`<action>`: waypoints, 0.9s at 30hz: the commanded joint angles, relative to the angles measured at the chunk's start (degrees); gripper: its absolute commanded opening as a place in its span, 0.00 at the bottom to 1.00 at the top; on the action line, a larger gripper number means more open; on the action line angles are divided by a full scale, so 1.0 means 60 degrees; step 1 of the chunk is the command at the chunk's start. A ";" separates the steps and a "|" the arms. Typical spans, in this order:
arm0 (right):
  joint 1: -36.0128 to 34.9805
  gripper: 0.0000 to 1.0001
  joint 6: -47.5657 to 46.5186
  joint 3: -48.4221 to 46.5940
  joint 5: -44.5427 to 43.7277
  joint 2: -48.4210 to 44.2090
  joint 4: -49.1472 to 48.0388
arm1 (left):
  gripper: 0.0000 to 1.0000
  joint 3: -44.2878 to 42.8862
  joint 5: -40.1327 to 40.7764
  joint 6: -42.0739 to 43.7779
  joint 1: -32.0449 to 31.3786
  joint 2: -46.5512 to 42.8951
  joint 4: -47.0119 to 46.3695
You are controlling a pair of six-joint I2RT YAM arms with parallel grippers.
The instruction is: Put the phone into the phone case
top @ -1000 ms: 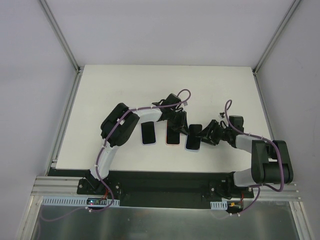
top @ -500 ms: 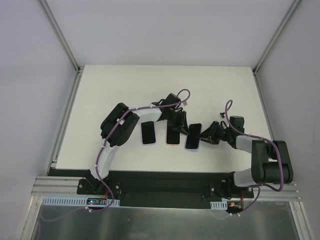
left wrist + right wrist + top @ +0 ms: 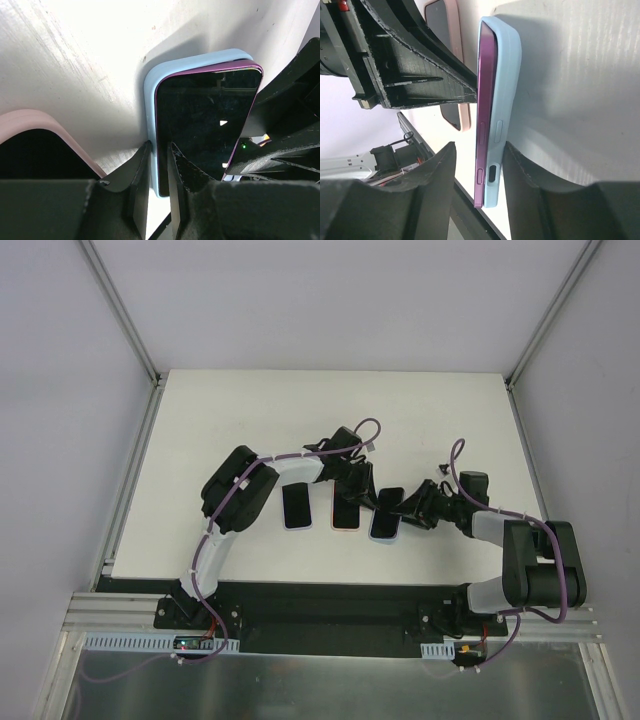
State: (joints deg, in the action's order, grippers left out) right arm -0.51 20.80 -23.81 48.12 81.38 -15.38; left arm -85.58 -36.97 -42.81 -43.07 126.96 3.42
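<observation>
The purple phone [image 3: 386, 512] lies screen up in the light blue case [image 3: 150, 95] on the white table. In the right wrist view the phone [image 3: 485, 85] stands slightly proud of the case [image 3: 505, 85] along its edge. My left gripper [image 3: 365, 495] pinches the long left side: in the left wrist view [image 3: 159, 147] one finger is outside the case wall and the other is on the phone's screen [image 3: 205, 120]. My right gripper [image 3: 408, 508] straddles the phone's right end. In its wrist view [image 3: 479, 150] one finger touches the case back and the other stands off the phone.
A dark phone in a pink case [image 3: 346, 512] lies just left of the blue one, also seen in the left wrist view [image 3: 35, 150]. Another dark phone in a pale case [image 3: 296, 506] lies further left. Both arms crowd the table's near middle.
Almost nothing. The blue-cased phone's far end and my right gripper have shifted very slightly; the left arm holds still.
</observation>
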 commanded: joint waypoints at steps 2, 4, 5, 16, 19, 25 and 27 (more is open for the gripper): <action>-0.0120 0.41 0.0269 -0.0002 0.1179 -0.0468 -0.1099 | 0.17 -0.0004 -0.0122 -0.0102 -0.0454 0.0110 -0.0219; -0.0134 0.41 0.0313 0.0028 0.1267 -0.0673 -0.1246 | 0.17 -0.0019 -0.0137 -0.0102 -0.0454 0.0125 -0.0233; -0.0134 0.41 0.0371 0.0043 0.1253 -0.0717 -0.1246 | 0.17 -0.0019 -0.0137 -0.0116 -0.0454 0.0110 -0.0233; -0.0149 0.01 0.0474 0.0058 0.0990 -0.0571 -0.1217 | 0.17 0.0025 -0.0093 -0.0102 -0.0454 0.0037 -0.0233; -0.0134 0.05 0.0430 0.0014 0.0799 -0.0366 -0.1011 | 0.17 0.0040 -0.0093 -0.0117 -0.0454 0.0052 -0.0233; -0.0149 0.43 0.0255 -0.0045 0.0681 -0.0132 -0.0646 | 0.17 -0.0019 -0.0108 -0.0131 -0.0439 0.0052 -0.0233; -0.0149 0.46 0.0138 -0.0089 0.0609 -0.0088 -0.0427 | 0.17 -0.0033 -0.0122 -0.0131 -0.0439 0.0066 -0.0233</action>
State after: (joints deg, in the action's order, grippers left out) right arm -0.64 23.09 -22.81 50.17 80.14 -17.58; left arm -85.58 -37.10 -43.09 -43.51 127.00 2.83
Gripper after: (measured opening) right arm 0.443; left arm 0.167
